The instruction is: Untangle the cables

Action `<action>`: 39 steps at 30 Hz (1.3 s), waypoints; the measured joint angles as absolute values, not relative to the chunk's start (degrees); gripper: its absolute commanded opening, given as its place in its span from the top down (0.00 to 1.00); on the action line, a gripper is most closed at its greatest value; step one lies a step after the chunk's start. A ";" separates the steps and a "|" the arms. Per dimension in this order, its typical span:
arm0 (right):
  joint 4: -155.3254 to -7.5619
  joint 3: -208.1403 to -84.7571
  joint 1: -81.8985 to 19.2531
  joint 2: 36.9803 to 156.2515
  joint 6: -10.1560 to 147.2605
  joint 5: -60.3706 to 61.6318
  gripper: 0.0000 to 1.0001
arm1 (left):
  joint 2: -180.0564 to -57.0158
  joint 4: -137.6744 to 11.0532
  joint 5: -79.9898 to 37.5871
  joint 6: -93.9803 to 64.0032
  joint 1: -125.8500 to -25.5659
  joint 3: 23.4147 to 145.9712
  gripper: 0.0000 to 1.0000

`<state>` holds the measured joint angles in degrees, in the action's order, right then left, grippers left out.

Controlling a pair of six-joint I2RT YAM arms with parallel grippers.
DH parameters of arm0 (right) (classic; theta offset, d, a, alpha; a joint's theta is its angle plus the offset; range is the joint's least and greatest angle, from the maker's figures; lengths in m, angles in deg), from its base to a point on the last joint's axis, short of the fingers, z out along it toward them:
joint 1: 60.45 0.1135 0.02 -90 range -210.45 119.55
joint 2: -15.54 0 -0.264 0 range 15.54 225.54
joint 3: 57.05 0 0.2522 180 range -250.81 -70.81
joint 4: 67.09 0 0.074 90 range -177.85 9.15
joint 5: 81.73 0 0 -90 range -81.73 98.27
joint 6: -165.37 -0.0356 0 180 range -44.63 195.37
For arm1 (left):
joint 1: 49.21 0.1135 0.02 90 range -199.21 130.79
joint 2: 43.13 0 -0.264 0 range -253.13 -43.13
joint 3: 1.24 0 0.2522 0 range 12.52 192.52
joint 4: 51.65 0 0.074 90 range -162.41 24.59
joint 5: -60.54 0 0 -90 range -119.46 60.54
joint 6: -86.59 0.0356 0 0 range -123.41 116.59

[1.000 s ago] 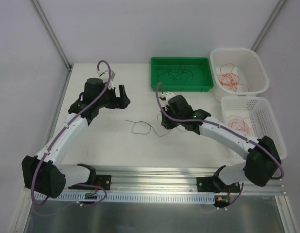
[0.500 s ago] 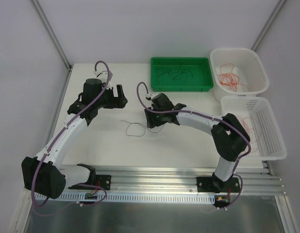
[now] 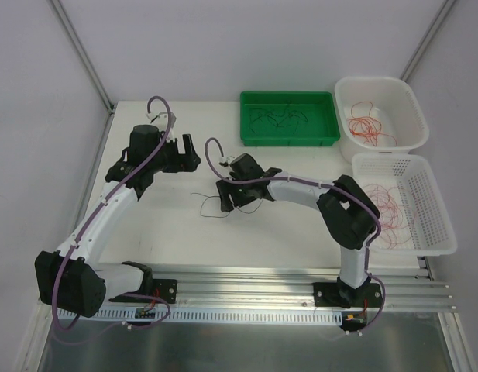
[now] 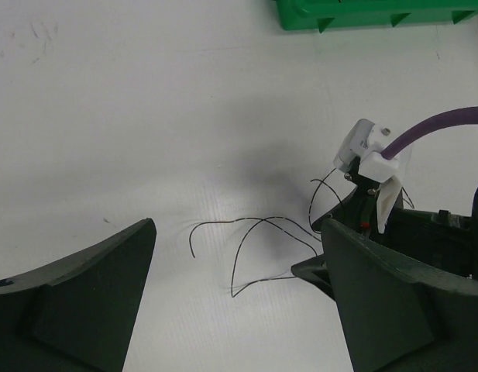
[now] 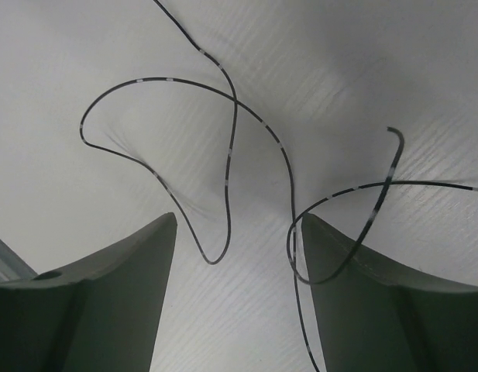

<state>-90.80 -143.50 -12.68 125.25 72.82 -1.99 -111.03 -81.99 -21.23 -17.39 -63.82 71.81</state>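
Thin black cables (image 5: 228,179) lie in loose crossing loops on the white table. My right gripper (image 5: 239,298) hangs low over them, open, one loop between its fingers and another crossing in front of the right finger (image 5: 378,302). From above, the right gripper (image 3: 226,201) is at the table's middle with the cables (image 3: 205,203) trailing to its left. My left gripper (image 3: 190,151) hovers open behind them, holding nothing. Its wrist view shows the cables (image 4: 263,220) ahead of its jaws and the right gripper's body (image 4: 378,232) beside them.
A green tray (image 3: 327,116) at the back holds more dark cables. Two white baskets on the right, one at the back (image 3: 413,105) and one nearer (image 3: 436,209), hold red cables. The table's left edge runs along a metal post (image 3: 99,163).
My right arm has swung left across the table to the black cables, and its jaws have opened. The cables have shifted a little left. My left gripper has drifted slightly left.
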 measured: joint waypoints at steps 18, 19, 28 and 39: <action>-93.97 -144.77 -9.97 127.74 77.02 7.67 0.99 | -111.03 -81.99 -21.19 -17.39 -62.49 71.81 0.12; -94.10 -144.77 -9.95 127.63 77.19 8.04 0.99 | -111.03 -82.01 -21.21 -17.39 -62.36 71.81 0.12; -101.51 -145.53 -11.61 118.03 82.09 13.03 0.99 | -110.59 -82.04 -22.74 -17.36 -61.85 71.72 0.12; -106.91 -163.56 -27.37 106.65 89.91 18.62 0.99 | -109.02 -82.08 -25.34 -17.19 -61.85 71.59 0.09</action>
